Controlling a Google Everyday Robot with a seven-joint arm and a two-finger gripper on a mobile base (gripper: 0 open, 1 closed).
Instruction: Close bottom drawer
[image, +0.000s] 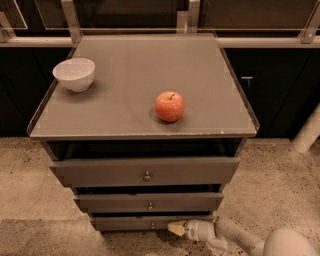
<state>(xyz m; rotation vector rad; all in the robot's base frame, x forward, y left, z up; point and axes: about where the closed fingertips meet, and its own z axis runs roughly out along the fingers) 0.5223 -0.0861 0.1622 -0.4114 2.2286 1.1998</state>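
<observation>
The bottom drawer (130, 222) is the narrowest dark grey-brown front at the foot of the cabinet, with a small round knob (152, 225). Above it sit the mid-width drawer (148, 202) and the widest top drawer (145, 171), which stands out a little, leaving a dark gap under the cabinet top. My gripper (175, 229) comes in from the lower right on a light grey arm. Its pale tip is at the bottom drawer's front, just right of the knob.
A red apple (169, 106) and a white bowl (74, 74) stand on the grey cabinet top (130, 60). Dark cabinets and a metal rail run behind. A white post (307, 132) stands at the right on the speckled floor.
</observation>
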